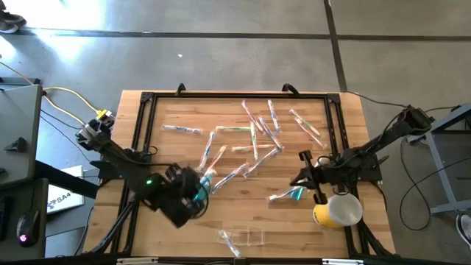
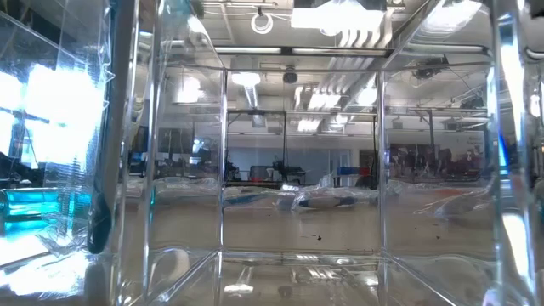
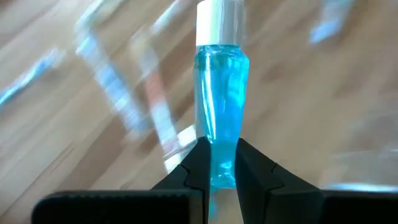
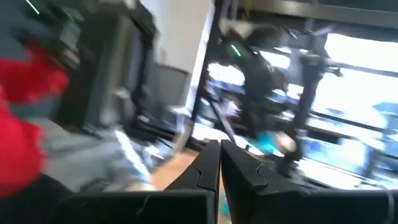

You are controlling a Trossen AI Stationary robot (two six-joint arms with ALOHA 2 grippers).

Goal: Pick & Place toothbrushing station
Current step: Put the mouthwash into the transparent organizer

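Our left gripper [image 3: 222, 163] fingers pinch the translucent blue tube with a white cap [image 3: 219, 106]; we should lift it straight, staying clear of the wrapped toothbrushes [image 1: 254, 140] beyond the fingers. Our right gripper [image 4: 220, 163] fingers are pressed together.

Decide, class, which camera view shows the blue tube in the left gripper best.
The left wrist view: the blue tube, white cap up, fills it, pinched by the left gripper. High view shows a small teal glimpse; low view a blue blur at the edge.

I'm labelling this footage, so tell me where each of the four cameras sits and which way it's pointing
High: overhead, straight down on the table, both arms.
Low: table height, looking level through a clear organizer; no arm visible.
Left wrist: past the left gripper, shut on a blue tube.
Right wrist: past the shut right gripper, across toward the left arm.
Shared: the blue tube also shows in the high view.
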